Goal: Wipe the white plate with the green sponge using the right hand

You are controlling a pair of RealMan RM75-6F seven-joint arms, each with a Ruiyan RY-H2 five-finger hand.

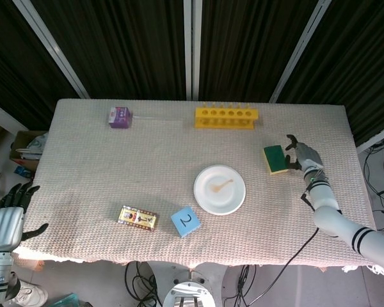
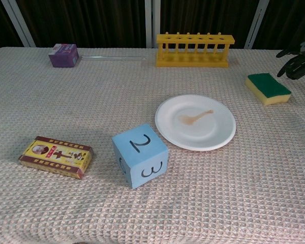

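Blue numbered cube [image 2: 140,161] sitting nearest, just left of the white plate [image 2: 195,122], which is lying mid-worktop with a brownish smear [image 2: 194,117] in its well. Green sponge [image 2: 268,88] resting farther right, green face up. Right hand [image 1: 302,155] hovering just right of the sponge, fingers spread, holding nothing. Risk: closing off-centre could be nudging the sponge away; hard wiping could be sliding the light plate into the cube. Left hand [image 1: 5,217] idling spread off the worktop's near-left edge.
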